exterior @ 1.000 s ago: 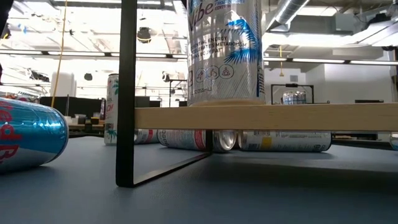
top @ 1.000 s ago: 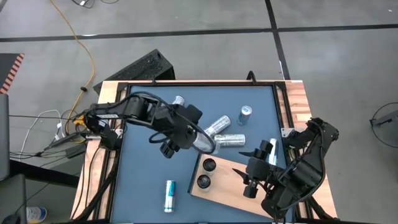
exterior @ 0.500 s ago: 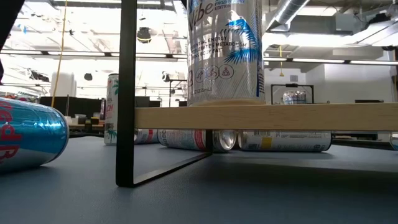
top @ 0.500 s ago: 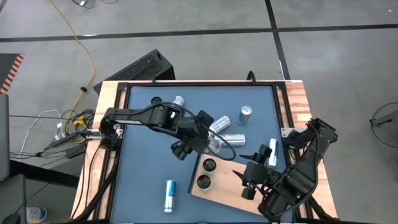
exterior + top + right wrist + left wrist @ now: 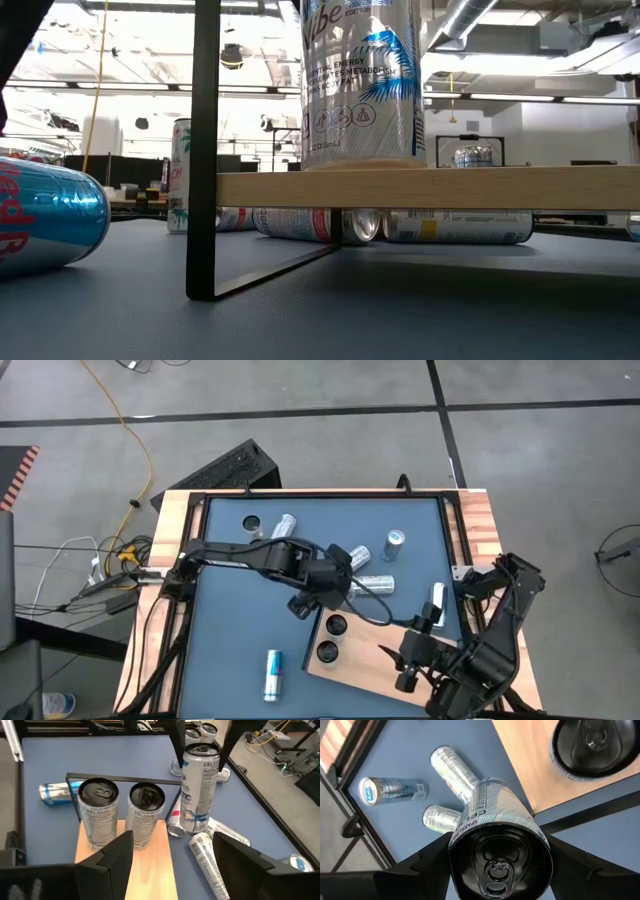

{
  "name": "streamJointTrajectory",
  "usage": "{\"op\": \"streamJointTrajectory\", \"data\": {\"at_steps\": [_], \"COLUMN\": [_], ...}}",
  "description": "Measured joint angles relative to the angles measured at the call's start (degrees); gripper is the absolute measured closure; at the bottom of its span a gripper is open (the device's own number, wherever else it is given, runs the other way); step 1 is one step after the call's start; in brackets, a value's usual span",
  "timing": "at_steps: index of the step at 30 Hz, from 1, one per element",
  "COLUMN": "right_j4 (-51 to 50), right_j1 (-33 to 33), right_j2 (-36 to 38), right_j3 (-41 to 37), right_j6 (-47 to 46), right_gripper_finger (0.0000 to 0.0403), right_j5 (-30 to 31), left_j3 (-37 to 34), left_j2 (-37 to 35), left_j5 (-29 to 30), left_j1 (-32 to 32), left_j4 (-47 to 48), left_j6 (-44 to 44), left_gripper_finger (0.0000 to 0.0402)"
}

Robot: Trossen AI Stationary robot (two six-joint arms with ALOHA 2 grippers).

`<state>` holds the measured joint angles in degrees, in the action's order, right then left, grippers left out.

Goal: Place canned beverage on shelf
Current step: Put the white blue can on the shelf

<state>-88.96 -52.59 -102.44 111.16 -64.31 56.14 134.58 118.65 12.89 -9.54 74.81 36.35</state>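
1. Nearest the front edge of the blue-grey surface (image 5: 230, 630), the right end effector (image 5: 408, 670) waits over the flat light-brown wooden shelf (image 5: 372, 655) with its fingers spread and nothing between them.
2. Two silver cans with dark tops (image 5: 331, 638) already stand upright on the shelf's left part.
3. Just beyond them, the left end effector (image 5: 335, 588) pinches a tall silver-white beverage can (image 5: 199, 787) upright, near the shelf's far left corner. I judge this the carrying step: the can is not yet on the board.
4. The next move calls for bringing the can over a bare part of the shelf beside the two cans, lowering it straight, then releasing.
5. The right wrist view shows the held can above the surface, which the high view hides. The low view shows the board raised on a thin black frame (image 5: 208, 150).
6. Farther away, several silver cans (image 5: 368, 583) lie or stand on the surface.
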Motion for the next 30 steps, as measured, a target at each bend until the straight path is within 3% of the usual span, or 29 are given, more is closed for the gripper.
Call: {"op": "streamJointTrajectory", "data": {"at_steps": [19,30], "right_j4": [0.37,0.34], "right_j1": [0.08,0.19], "right_j2": [-0.01,-0.01], "right_j3": [0.04,0.04], "right_j6": [-4.42,-4.4], "right_gripper_finger": [0.0143,0.0143], "right_j5": [0.37,0.48], "left_j3": [0.04,-0.65], "left_j2": [0.5,1.1], "left_j5": [-0.24,-4.93], "left_j1": [-1.22,-1.22], "left_j4": [-3.72,-4.05], "left_j6": [1.49,2.08], "left_gripper_finger": [0.0157,0.0157]}}
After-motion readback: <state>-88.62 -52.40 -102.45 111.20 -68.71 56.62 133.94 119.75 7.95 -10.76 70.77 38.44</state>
